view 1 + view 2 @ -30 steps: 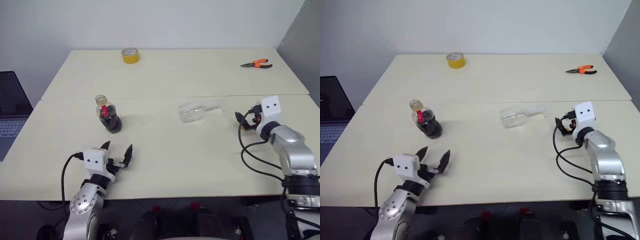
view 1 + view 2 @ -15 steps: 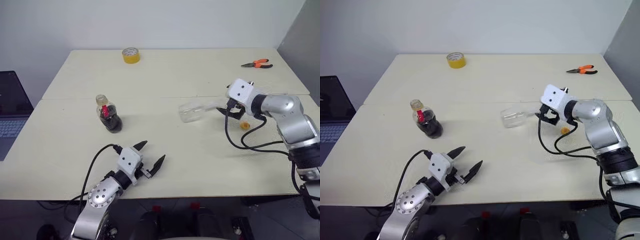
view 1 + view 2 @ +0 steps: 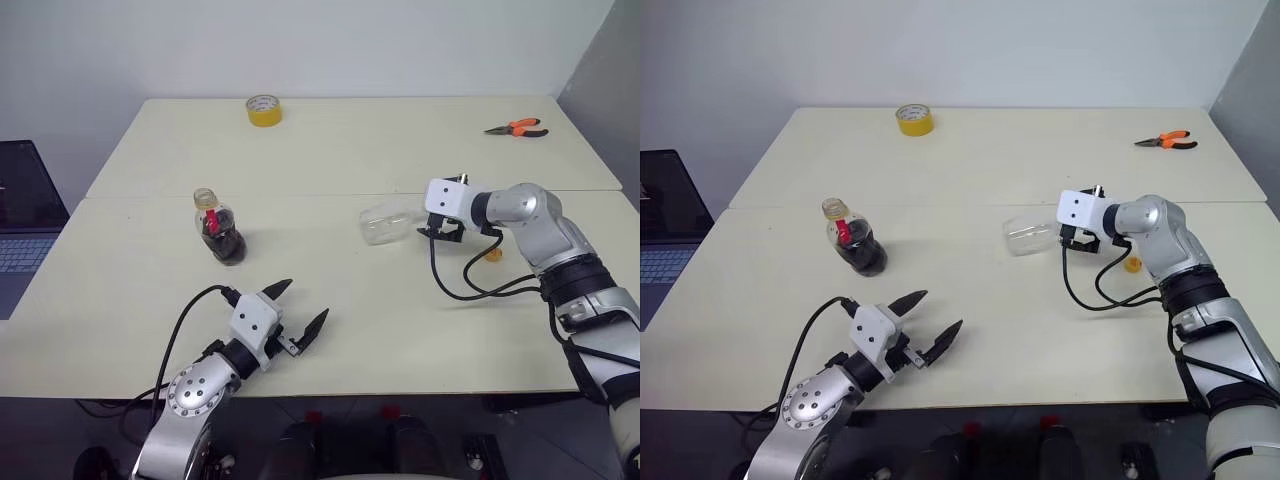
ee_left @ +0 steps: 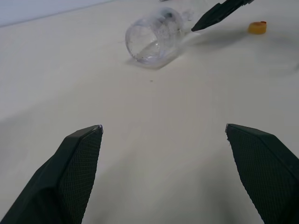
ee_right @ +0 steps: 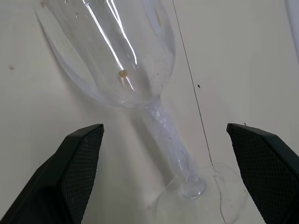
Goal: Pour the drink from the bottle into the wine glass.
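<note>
Over the last second the right pincer (image 3: 1087, 238) has swung in from the table's right edge to the fallen wine glass (image 3: 388, 222), while the left pincer (image 3: 296, 312) has shifted toward the table's middle and turned rightward. Nearest, the left pincer hovers low over the table (image 3: 400, 320) with its fingers spread wide and nothing between them; the bottle (image 3: 216, 229) stands upright beyond it and off to its left, well apart, uncapped, the dark drink (image 3: 224, 245) filling its lower body. A small yellow cap (image 3: 1131, 264) lies just beyond the right pincer's right side. The right pincer is also spread wide and empty, angled down over the glass, whose stem (image 5: 169, 140) runs between the fingers and whose foot (image 5: 196, 196) lies closest to it; the bowl points away toward the left. The step in hand looks to be righting the glass: it would be wise to close on the stem near the bowl, gently, since clear plastic or glass may roll or slip, then tip it onto its foot. Far off sit a tape roll (image 3: 261, 110) and pliers (image 3: 514, 128).
</note>
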